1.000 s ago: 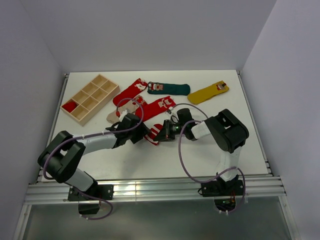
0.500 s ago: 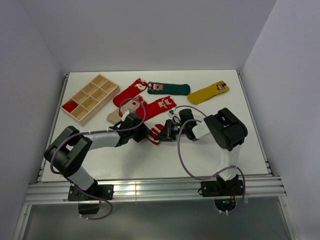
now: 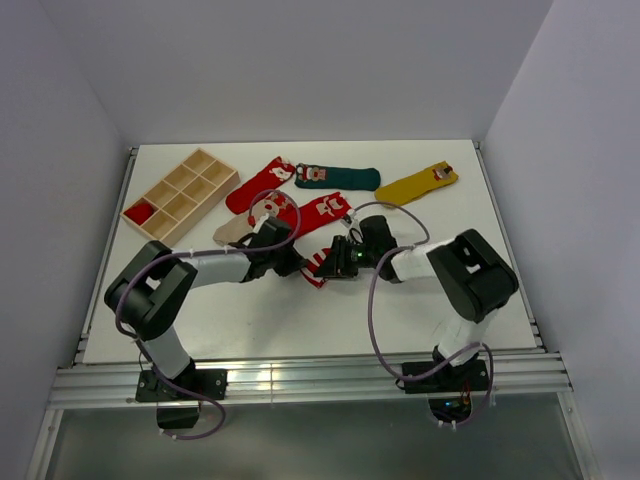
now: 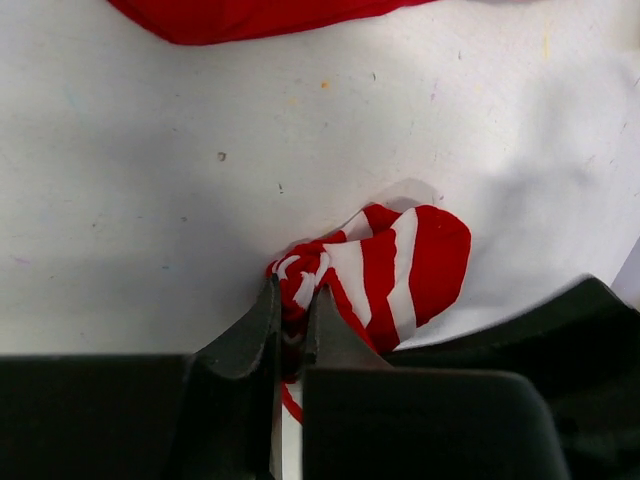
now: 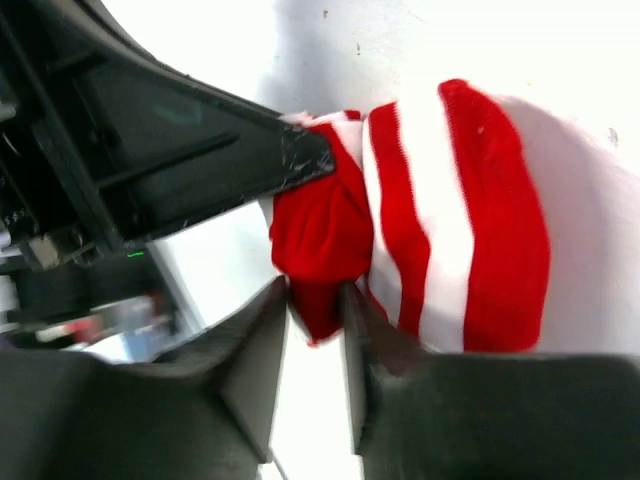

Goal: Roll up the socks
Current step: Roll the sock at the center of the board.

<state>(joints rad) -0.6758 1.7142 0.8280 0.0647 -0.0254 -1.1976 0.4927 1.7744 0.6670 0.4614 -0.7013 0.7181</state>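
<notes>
Since a second ago the left arm has reached further in toward the middle and its jaws have closed, while the right arm's elbow has swung outward. Between them the striped sock (image 3: 318, 267) lies bunched into a short lump near the middle of the table (image 3: 250, 310), just in front of the flat socks. The left gripper (image 4: 292, 320) is clamped tight on its crumpled end. The right gripper (image 5: 315, 300) has its jaws a little apart with the sock's red tip between them, and whether they press it I cannot tell. This one looks gathered but not yet a neat roll. Behind it five lie flat and unrolled: a red sock (image 3: 262, 183), a second red sock (image 3: 318, 212), the dark green sock (image 3: 340, 178), the mustard sock (image 3: 418, 186) and the beige sock (image 3: 228, 232), partly under the left arm. The wooden tray (image 3: 180, 197) at far left holds something red in one compartment, perhaps a finished roll, too small to tell. Most of the job seems left.
</notes>
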